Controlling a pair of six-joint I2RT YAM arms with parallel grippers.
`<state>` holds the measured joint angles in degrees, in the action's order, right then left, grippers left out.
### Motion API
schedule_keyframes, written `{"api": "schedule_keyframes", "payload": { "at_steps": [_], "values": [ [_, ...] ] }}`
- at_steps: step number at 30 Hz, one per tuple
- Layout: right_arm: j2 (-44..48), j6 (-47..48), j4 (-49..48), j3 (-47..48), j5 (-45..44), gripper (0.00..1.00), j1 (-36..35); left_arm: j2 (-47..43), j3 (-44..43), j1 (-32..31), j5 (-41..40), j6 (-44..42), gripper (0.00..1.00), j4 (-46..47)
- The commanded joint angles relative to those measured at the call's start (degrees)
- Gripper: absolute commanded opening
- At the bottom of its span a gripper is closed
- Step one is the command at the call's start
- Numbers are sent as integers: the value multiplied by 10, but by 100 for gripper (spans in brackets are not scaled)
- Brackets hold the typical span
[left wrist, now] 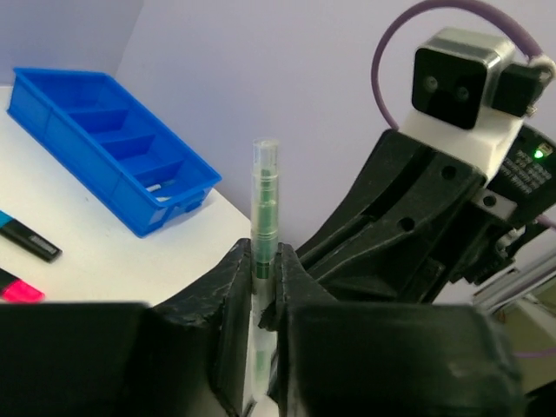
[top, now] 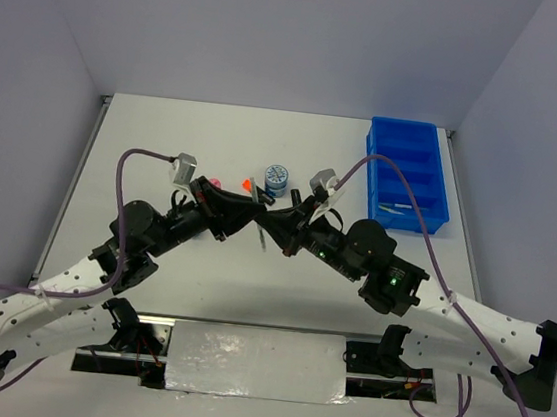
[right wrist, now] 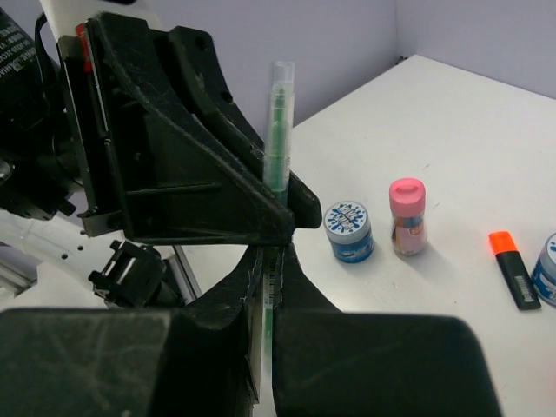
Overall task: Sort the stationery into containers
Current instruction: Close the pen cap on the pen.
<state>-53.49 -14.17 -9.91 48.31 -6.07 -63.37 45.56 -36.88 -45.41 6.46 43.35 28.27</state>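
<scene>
Green pen (left wrist: 264,191) pinched by left gripper (left wrist: 263,265) and right gripper (right wrist: 273,265), pink bottle (right wrist: 407,217) clear from right wrist

The white bench (top: 165,145) carries a blue tray (top: 408,173) at its two o'clock corner. Near the middle stands a round tub (top: 276,177), with an orange-capped highlighter (top: 248,183) lying at its nine o'clock. Past that a pink bottle (right wrist: 407,215) stands upright beside a second tub (right wrist: 349,232).
</scene>
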Motion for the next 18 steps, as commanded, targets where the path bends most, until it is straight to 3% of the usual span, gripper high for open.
{"api": "schedule_keyframes", "payload": {
  "at_steps": [1, 2, 5, 6, 7, 8, 10, 14, 15, 16, 18],
  "values": [
    [2, -5, -49, 3, 35, 0, -3, -7, -18, 1, 12, -26, 20, 15],
    [3, -5, -49, 2, 38, 0, -3, -6, -20, 1, 13, -27, 7, 13],
    [-2, -2, -44, 5, 59, 4, -2, 1, -23, 1, 36, -39, 0, 14],
    [-3, -2, -42, 6, 76, 11, -2, 2, -23, 1, 62, -43, 0, 25],
    [-5, -2, -43, 3, 94, 31, -2, 2, -21, 1, 74, -48, 0, 31],
    [-6, -3, -45, 1, 102, 38, -2, 1, -20, 1, 84, -53, 0, 41],
    [-6, -10, -56, -8, 111, 42, -2, -5, -15, 1, 108, -56, 0, 51],
    [-8, -16, -66, -16, 117, 36, -2, -12, -13, 1, 125, -62, 0, 57],
    [-7, -16, -67, -16, 118, 11, -2, -12, -16, 1, 126, -63, 0, 50],
    [-7, -19, -65, -14, 112, 2, -2, -13, -17, 1, 121, -65, 0, 45],
    [-7, -18, -63, -13, 112, 0, -2, -15, -18, 1, 110, -64, 4, 36]
  ]
}}
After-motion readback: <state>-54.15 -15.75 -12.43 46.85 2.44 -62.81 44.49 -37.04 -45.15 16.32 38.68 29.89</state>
